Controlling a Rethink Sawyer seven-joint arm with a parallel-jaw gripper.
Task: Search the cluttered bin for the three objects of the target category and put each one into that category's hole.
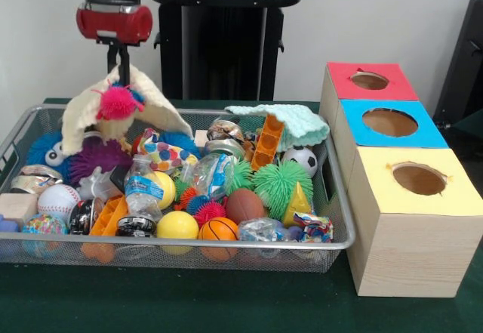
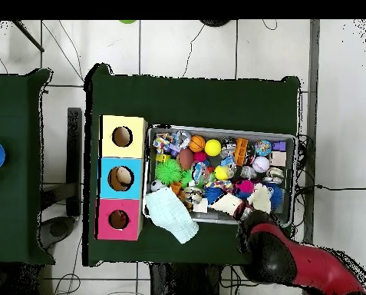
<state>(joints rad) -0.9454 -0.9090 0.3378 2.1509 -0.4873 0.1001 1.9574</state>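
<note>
Cream cloth (image 1: pixel 155 99): hangs in a tent shape from the gripper (image 1: pixel 121 67), its lower edges still on the heap at the bin's far left; the drape suggests it is pinched at one point.
Gripper: the fingers are closed on the cloth's peak; a pink tufted ball (image 1: pixel 117 102) sits against the cloth just below, and whether it is attached or merely caught cannot be told.
Arm (image 2: pixel 293 261): in the overhead view it reaches over the bin's corner nearest the robot base, covering that spot.
Wire bin (image 1: pixel 336 220): packed with balls, bottles and spiky toys, among them a green spiky ball (image 1: pixel 281 183), a yellow ball (image 1: pixel 178 224) and a small basketball (image 1: pixel 219 229) along the near wall.
Mint cloth (image 1: pixel 290 121): draped over the far right rim, a likely second item of the same category.
Boxes: red-topped box (image 1: pixel 370 81) farthest, blue-topped box (image 1: pixel 391 123) in the middle, yellow-topped box (image 1: pixel 419 179) nearest, in a row just right of the bin, holes upward to take drops.
Stage: one cloth being lifted; transport rightward not yet begun, and which hole it belongs to cannot be told.
</note>
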